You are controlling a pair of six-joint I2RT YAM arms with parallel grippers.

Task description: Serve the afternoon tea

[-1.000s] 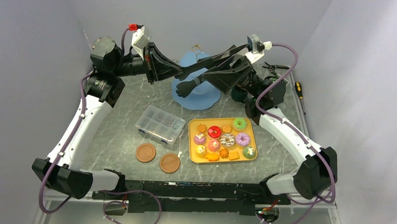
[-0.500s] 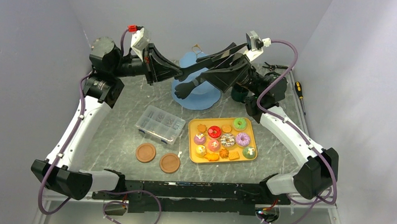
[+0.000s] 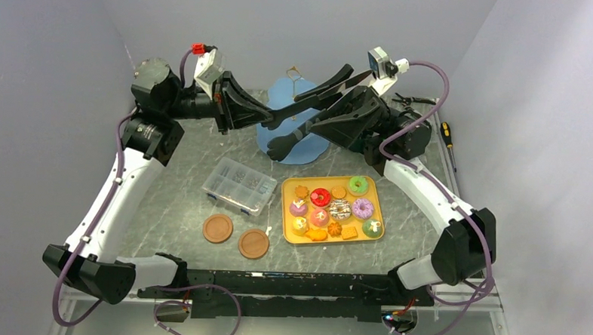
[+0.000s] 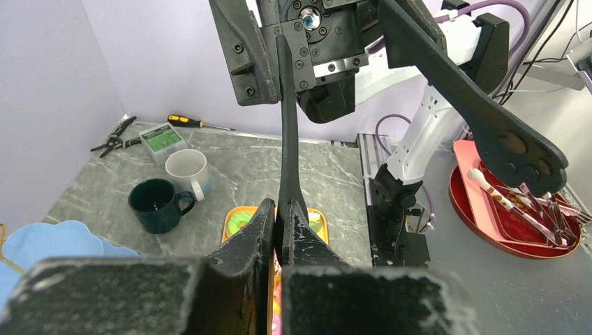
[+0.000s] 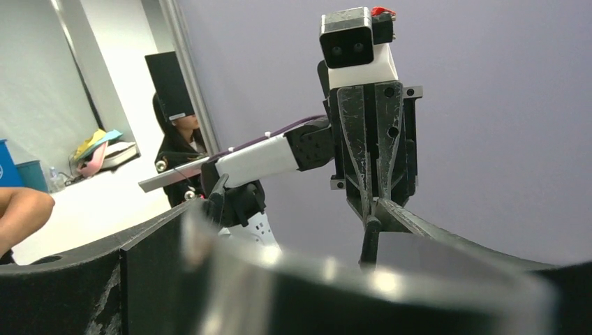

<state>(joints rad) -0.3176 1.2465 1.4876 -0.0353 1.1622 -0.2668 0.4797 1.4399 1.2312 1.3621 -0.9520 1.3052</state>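
Note:
The black tongs (image 3: 279, 145) hang in the air over the light-blue stand (image 3: 309, 149) with its gold loop (image 3: 292, 71). My left gripper (image 3: 267, 123) is shut on the tip of one tong arm (image 4: 285, 139). The handle end sits between the wide jaws of my right gripper (image 3: 322, 108), and the other arm with its paw-shaped end (image 4: 520, 150) splays out free. Toy doughnuts and biscuits (image 3: 340, 209) fill the yellow tray (image 3: 285, 212). A dark-green mug (image 4: 155, 204) and a white mug (image 4: 185, 171) stand beside the stand (image 4: 42, 241).
A clear compartment box (image 3: 238, 184) lies left of the tray, with two brown coasters (image 3: 217, 228) (image 3: 253, 243) in front of it. A screwdriver (image 3: 447, 132) and pliers (image 3: 402, 100) lie at the back right. The grey walls stand close on three sides.
Both grippers have moved a little toward the tray with the tongs between them, and the paw end now hangs lower. The right wrist has swung slightly to the right.

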